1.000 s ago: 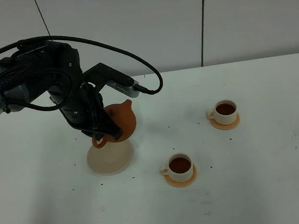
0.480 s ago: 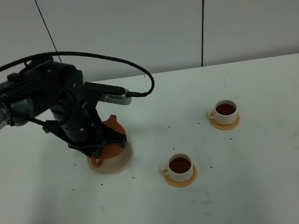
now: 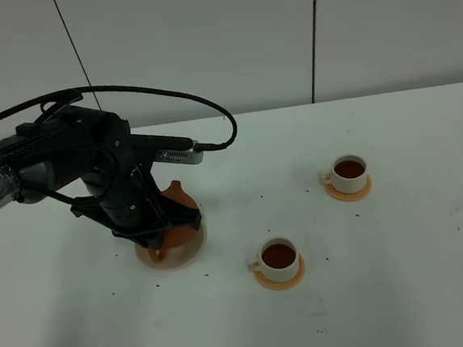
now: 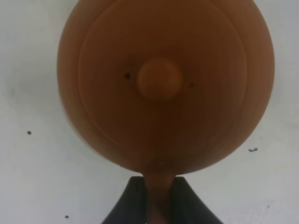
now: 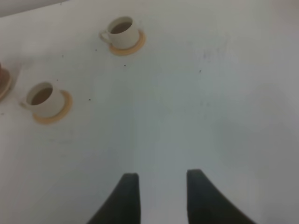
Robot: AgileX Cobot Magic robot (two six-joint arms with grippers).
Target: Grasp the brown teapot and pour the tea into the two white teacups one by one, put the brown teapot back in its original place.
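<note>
Return step is in hand: left end effector [image 4: 158, 205] is clamped on the loop handle of the squat terracotta-brown clay teapot [image 3: 172, 213], seated on the pale beige round saucer [image 3: 191, 248]; both small white teacups [image 3: 278, 256] look filled, so release and withdrawal come next.

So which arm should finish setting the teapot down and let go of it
Left. The left gripper is shut on the brown teapot's handle, holding it at the beige saucer. The right gripper hangs open over bare table, holding nothing, well away from the pot. Both white teacups look filled.
</note>
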